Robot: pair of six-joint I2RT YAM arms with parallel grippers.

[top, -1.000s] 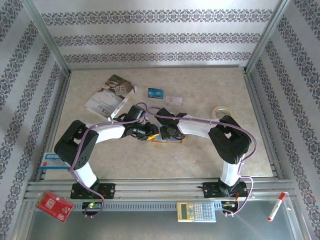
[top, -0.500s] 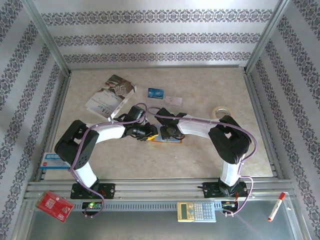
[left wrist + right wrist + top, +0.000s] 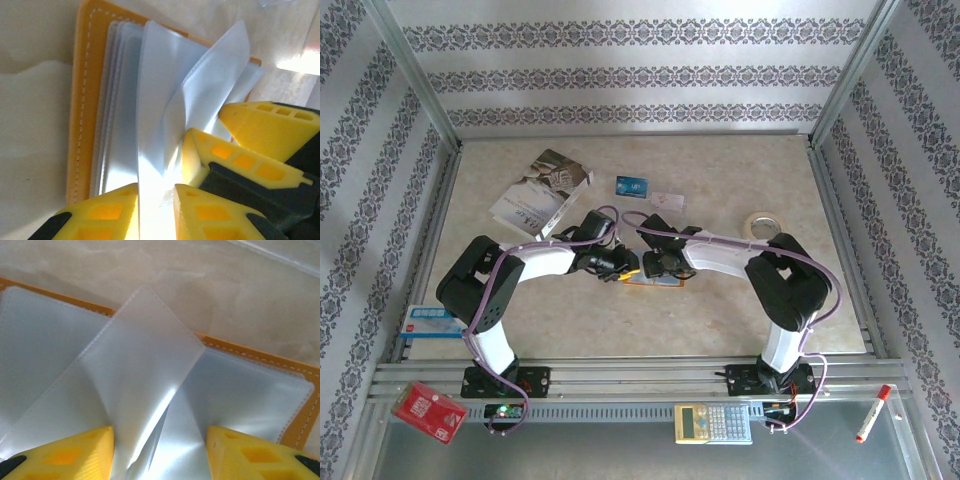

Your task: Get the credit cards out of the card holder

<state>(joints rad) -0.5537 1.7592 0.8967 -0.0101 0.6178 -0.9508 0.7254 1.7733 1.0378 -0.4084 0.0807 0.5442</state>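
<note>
Card holder (image 3: 658,281) open beneath both sets of jaws.
Top: left gripper (image 3: 628,268) and right gripper (image 3: 651,266) meet tip to tip over it. Left wrist: jaws narrow, a clear leaf (image 3: 150,100) between them, holder ahead. Right wrist: jaws wide, leaf standing between them, holder beneath.

No legible text; print on white booklet (image 3: 535,195), blue card (image 3: 633,185), calculator (image 3: 712,423) too small.
</note>
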